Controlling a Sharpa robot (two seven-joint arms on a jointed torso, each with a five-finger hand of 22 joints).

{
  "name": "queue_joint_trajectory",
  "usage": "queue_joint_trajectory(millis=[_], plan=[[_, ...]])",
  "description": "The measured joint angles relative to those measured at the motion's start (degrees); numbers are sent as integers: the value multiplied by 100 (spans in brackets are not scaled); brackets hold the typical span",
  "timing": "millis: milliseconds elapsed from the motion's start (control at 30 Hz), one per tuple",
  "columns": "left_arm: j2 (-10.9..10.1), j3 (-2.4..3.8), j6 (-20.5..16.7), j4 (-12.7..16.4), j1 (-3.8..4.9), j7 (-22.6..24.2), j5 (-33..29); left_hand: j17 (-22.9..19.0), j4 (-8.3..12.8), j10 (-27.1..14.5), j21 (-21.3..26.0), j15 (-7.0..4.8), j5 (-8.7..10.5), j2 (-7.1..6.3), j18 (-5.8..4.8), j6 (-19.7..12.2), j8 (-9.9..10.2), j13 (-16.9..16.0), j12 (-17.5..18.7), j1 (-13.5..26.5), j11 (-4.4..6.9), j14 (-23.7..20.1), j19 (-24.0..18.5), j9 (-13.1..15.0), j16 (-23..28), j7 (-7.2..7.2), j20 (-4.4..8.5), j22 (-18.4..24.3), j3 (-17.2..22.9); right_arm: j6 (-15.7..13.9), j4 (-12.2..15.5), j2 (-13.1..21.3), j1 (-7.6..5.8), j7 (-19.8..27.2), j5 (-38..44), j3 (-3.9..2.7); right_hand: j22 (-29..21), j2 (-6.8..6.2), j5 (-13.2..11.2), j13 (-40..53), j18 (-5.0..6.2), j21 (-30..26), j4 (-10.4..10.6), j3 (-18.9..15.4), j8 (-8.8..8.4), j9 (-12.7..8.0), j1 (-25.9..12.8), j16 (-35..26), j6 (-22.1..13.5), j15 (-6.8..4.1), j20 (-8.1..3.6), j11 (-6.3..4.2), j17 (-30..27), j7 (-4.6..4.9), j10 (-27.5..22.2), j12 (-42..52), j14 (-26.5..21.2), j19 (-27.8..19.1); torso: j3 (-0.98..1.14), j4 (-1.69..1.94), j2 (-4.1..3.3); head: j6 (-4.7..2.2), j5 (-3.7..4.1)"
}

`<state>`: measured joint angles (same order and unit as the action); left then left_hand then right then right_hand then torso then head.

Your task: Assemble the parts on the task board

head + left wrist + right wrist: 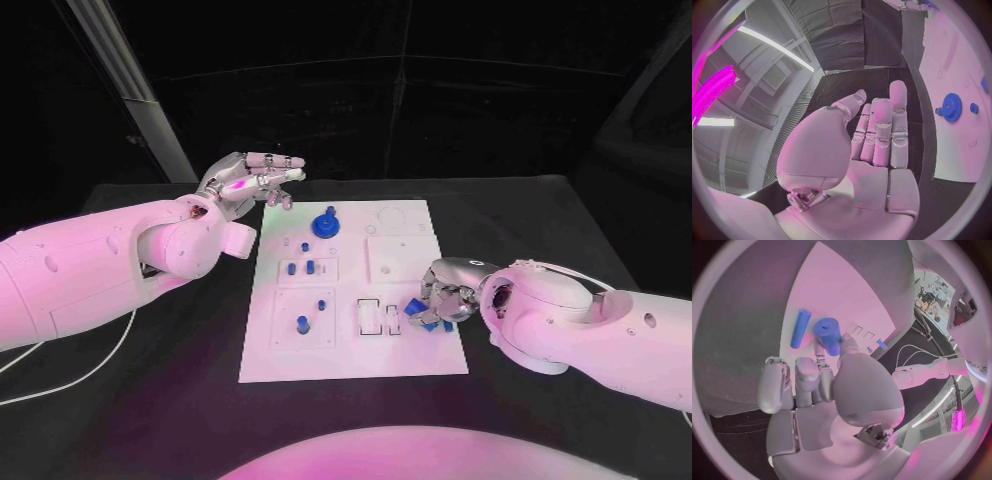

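The white task board (361, 345) lies in the middle of the black surface (548, 215). The right hand (440, 292) is at the board's right edge, near its lower half; in the right wrist view its fingertips (839, 347) pinch a short blue cylinder (828, 335), and a longer blue peg (800, 328) lies on the board just beside it. Next to that hand sit two small rectangular slots (379, 318) in the board. The left hand (248, 182) hovers off the board's far left corner, over the bare surface, its fingers straight, held close together and holding nothing. A blue gear (327, 225) stands on the board's far end, near that hand, with a small blue part (974, 108) beside it. Further blue parts stand in the left column: a pair (299, 268) in one square recess and two pegs in the next. A white cable (87, 365) trails over the surface below the left arm
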<state>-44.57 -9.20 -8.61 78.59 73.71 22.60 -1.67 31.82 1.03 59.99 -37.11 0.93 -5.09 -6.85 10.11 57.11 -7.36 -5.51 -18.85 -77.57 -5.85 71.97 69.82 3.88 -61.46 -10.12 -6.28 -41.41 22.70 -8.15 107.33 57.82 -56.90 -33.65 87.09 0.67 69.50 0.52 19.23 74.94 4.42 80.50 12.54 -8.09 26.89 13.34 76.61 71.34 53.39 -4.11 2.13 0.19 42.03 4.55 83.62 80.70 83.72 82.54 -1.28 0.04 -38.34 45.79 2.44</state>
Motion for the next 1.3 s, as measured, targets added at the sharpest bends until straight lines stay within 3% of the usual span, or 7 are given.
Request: queue_joint_trajectory(millis=[300,433,567,900,1000,1167,1300], plan=[[16,-5,1,-19,-2,-2,0,0,0,-21,0,0,0,0,0,0,0,0,-23,0,-21,0,0,0,0,0,0,5,0,-420,204,156,39,-26,-544,34,-1,87,82,0,0,0,-40,147,1,-2,-87,0,-1,0,0,-12,16,0,13,0,0,0,-1,0,7,-29,-2],[37,-7,3,-28,-2,-4,0,0,0,-21,0,0,0,0,0,0,0,0,-23,0,-21,0,0,0,0,0,0,6,0,-640,298,146,38,38,-960,34,-1,166,526,1,0,0,109,61,1,-3,-166,0,-2,0,0,-21,27,0,21,0,0,0,-5,9,4,-37,4],[44,-9,4,-31,-2,-7,0,0,0,-21,0,0,0,0,0,0,0,0,-23,0,-21,0,0,0,0,0,0,5,0,-782,310,57,36,110,-1285,32,-1,238,678,2,0,0,211,-23,1,-3,-244,0,-2,0,0,-21,27,0,21,-19,0,0,-5,10,-3,-39,-17],[49,-10,9,-23,-3,-12,0,0,0,-21,0,0,0,0,0,0,0,0,-23,0,-21,0,0,0,0,0,0,5,0,-919,199,-279,35,251,-1697,32,-2,297,708,6,1,0,373,-142,91,13,-473,0,52,-20,-42,-54,17,53,30,-66,22,-2,-4,7,-7,-36,-54],[50,-10,11,-19,-3,-13,0,0,0,-21,0,0,0,0,0,0,0,0,-23,0,-21,0,0,0,0,0,0,5,0,-939,146,-372,34,271,-1753,32,0,320,684,4,1,0,393,-162,123,243,-555,0,68,-40,-42,-82,6,67,41,-66,1,-2,-4,5,-9,-33,-54],[50,-10,14,-13,-3,-14,0,0,0,-21,0,0,0,0,0,0,0,0,-23,0,-21,0,0,0,0,0,0,5,0,-1002,92,-491,34,276,-1798,32,-1,341,656,4,1,0,412,-181,124,296,-628,0,74,-43,-42,-82,-5,68,42,-66,4,-2,-3,3,-11,-36,-62],[49,-10,15,-9,-3,-14,0,0,0,-21,0,0,0,0,0,0,0,0,-23,0,-21,0,0,0,0,0,0,4,0,-1052,25,-567,34,274,-1802,31,-1,346,520,4,1,0,408,-279,129,344,-732,-27,170,-62,-66,-104,-34,-6,21,-87,22,-17,-1,3,-14,-39,-67]])
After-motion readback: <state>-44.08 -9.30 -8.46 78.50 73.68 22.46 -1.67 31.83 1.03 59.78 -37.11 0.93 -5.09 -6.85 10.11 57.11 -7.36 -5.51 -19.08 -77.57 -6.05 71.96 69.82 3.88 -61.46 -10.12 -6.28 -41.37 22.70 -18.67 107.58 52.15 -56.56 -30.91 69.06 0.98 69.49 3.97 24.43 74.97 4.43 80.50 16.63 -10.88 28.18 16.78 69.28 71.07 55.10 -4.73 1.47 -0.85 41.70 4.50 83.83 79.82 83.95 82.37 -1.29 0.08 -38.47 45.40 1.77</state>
